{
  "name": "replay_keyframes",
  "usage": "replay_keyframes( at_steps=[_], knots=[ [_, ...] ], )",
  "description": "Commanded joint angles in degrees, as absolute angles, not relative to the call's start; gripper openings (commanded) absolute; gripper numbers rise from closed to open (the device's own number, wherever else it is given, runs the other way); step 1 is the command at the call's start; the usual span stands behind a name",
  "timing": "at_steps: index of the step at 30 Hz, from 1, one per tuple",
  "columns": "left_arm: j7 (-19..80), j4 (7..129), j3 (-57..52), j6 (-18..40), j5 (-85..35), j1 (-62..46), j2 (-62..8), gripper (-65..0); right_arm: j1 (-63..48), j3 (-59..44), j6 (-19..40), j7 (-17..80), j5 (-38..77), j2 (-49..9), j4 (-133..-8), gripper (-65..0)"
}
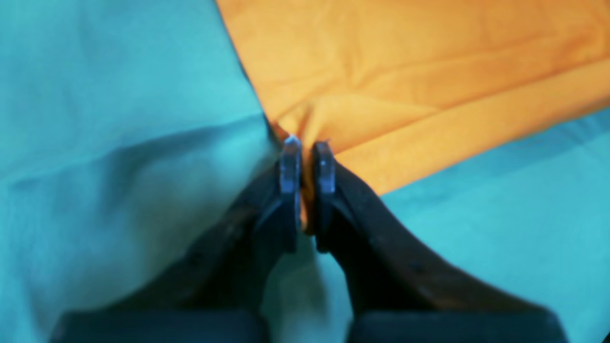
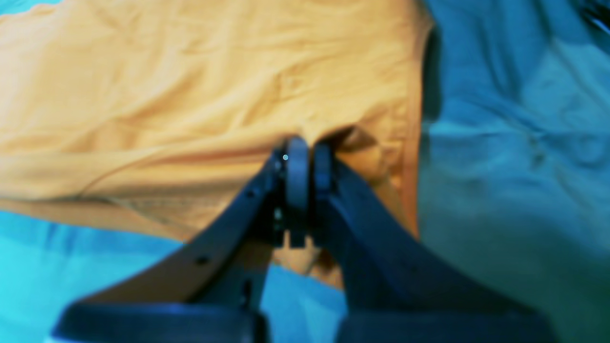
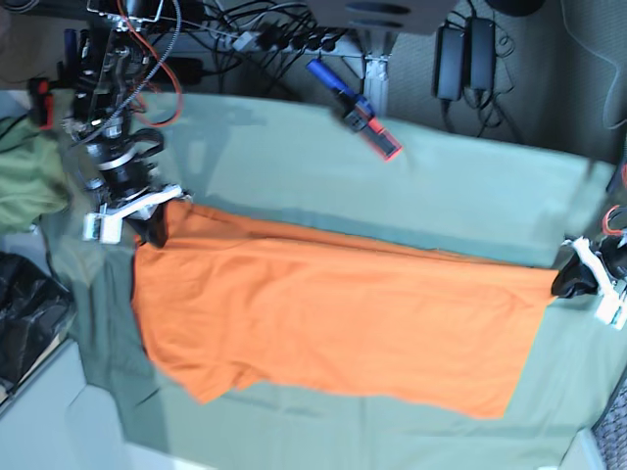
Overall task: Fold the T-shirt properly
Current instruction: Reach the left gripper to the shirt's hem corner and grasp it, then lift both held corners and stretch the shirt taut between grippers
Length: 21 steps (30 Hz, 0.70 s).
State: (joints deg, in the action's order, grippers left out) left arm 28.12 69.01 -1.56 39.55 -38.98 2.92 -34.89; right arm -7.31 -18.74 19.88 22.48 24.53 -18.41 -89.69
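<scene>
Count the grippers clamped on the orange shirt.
2. The right gripper pinches the T-shirt at its corner on the base view's left; the left gripper pinches the opposite corner on that view's right.

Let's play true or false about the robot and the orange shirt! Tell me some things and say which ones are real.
1. The left hand is pinching the shirt. True.
2. The right hand is open and away from the shirt. False: it is shut on the shirt's edge.
3. The shirt lies on a green cloth. True.
4. The shirt is folded into a small square. False: it is stretched out between the two hands.
5. The shirt has a big picture on it. False: it looks plain orange.
</scene>
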Motion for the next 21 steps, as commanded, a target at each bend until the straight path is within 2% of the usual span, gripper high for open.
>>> replay_keyframes(
  at_steps=[1, 3, 6, 7, 8, 11, 13, 14, 21],
  knots=[
    [26.76, 68.99, -2.15, 40.00, -39.55, 4.49, -36.01, -57.3, -5.78, -18.57, 23.83, 20.71, 24.12, -19.35, -89.47, -65.0],
    [26.74, 68.01, -2.15, 40.00, -39.53, 4.99, -36.01, -52.6, -4.14, -17.61, 23.83, 20.58, 23.66, -19.33, -87.59, -65.0],
    [26.35, 66.96, -2.09, 40.00, -39.57, 5.39, -35.83, -34.4, -2.39, -16.99, 23.83, 20.58, 23.31, -19.18, -85.43, -65.0],
    [26.13, 66.70, -2.02, 40.00, -39.55, 5.45, -35.68, -30.1, -2.02, -16.97, 23.83, 20.49, 23.31, -19.20, -84.73, -65.0],
    [25.82, 66.54, -1.91, 40.00, -39.55, 5.56, -35.55, -28.4, -1.69, -16.97, 23.83, 20.36, 23.31, -19.20, -84.23, -65.0],
    [25.67, 66.46, -1.87, 40.00, -39.62, 5.89, -35.07, -28.5, -1.30, -16.97, 23.83, 19.38, 22.92, -19.20, -83.66, -44.9],
    [25.71, 66.43, -1.85, 40.00, -39.59, 6.35, -34.89, -28.4, -1.30, -16.97, 23.83, 19.07, 21.61, -19.20, -83.66, -35.7],
    [25.71, 66.43, -1.85, 40.00, -39.59, 6.46, -34.92, -28.4, -1.30, -16.97, 23.83, 19.07, 21.30, -19.20, -83.66, -33.6],
    [28.27, 66.43, -3.53, 40.00, -41.19, 6.66, -34.94, -28.4, -1.43, -17.04, 23.83, 19.57, 21.23, -19.20, -84.42, -33.3]
  ],
)
